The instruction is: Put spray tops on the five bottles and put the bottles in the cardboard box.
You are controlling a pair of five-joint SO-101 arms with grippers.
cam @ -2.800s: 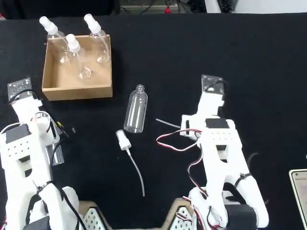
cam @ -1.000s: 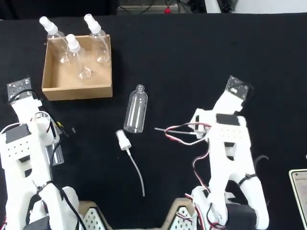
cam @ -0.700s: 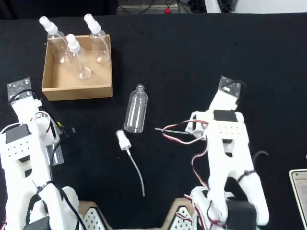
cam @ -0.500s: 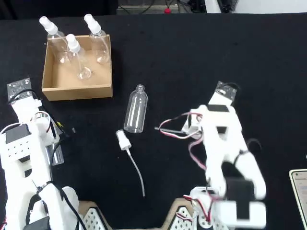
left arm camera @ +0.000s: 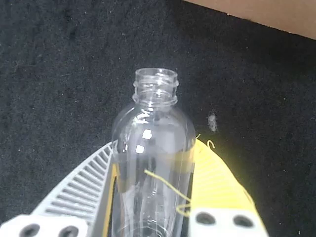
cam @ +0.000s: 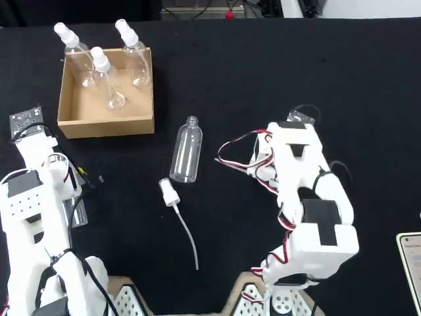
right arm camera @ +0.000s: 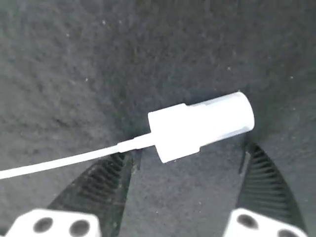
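The top lies on its side between the fingertips of the right gripper. Its long axis spans the gap and its thin tube trails out past one finger. The jaws stand wide apart, gripping nothing. The left gripper is clamped on a bottle, whose open neck points straight away from the wrist, toward the box. From above, a loose bottle and a loose top lie between the arms. The box holds three capped bottles.
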